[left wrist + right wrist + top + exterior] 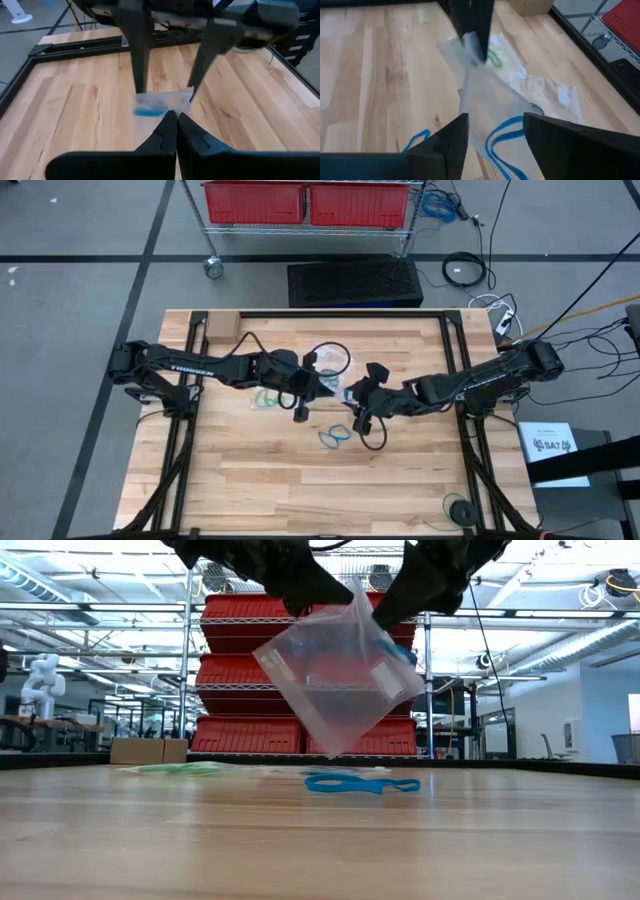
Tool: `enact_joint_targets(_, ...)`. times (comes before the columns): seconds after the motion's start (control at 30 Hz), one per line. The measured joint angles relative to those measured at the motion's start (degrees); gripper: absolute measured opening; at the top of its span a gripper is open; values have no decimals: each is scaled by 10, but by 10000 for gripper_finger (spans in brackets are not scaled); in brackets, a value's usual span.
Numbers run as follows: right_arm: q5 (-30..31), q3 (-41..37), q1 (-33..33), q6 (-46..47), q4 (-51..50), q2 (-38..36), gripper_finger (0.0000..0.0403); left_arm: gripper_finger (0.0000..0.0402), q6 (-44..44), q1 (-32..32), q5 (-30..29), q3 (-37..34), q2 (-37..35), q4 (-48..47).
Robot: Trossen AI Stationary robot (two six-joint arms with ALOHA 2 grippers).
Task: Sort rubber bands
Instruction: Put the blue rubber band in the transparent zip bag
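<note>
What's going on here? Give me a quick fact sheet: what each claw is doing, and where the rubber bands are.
Left gripper: shut on clear bag, holding it above the table
Right gripper: open, at the bag's other side
Bag contents: something blue inside
Blue rubber bands: loose on wooden table, below the bag
Green rubber bands: on table, under the left arm
Other clear bags: flat on table

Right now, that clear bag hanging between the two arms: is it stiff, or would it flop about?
Probably floppy: the clear bag dangles slanted from the left gripper, which pinches its edge. It looks thin and see-through, so likely very light. The open right gripper might find it slippery.
</note>
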Motion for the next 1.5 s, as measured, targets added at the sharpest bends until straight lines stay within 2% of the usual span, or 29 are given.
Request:
enact_joint_targets(0.2, 3, 0, 6, -10, -12, -62, 175, 0, 0, -5, 6, 0, 0, 21)
enact_joint_targets(0.47, 9, 0, 39, -5, -104, -173, 143, 0, -2, -5, 15, 0, 0, 48)
enact_joint_targets(0.67, 4, -1, 90, 112, -259, -193, 153, 0, -3, -5, 15, 0, 0, 55)
enact_joint_targets(0.73, 7, -24, 116, 160, -280, -190, 159, 0, -3, -5, 15, 0, 0, 57)
enact_joint_targets(0.8, 20, -70, 145, 195, -241, -190, 161, 0, -3, -5, 15, 0, 0, 60)
enact_joint_targets(0.93, 51, -176, 192, 218, -37, -185, 161, 0, -3, -5, 15, 0, 0, 64)
enact_joint_targets(1.0, 73, -216, 201, 216, 61, -169, 162, 0, -4, -5, 15, 0, 0, 71)
enact_joint_targets(1.07, 91, -233, 199, 212, 114, -141, 162, 0, -4, -5, 14, 0, 0, 77)
enact_joint_targets(1.3, 208, -184, 190, 184, 127, -26, 162, 0, -4, -3, -5, 0, 0, 84)
enact_joint_targets(1.5, 220, -135, 170, 175, 121, 58, 144, 0, -4, -3, -19, 0, 0, 83)
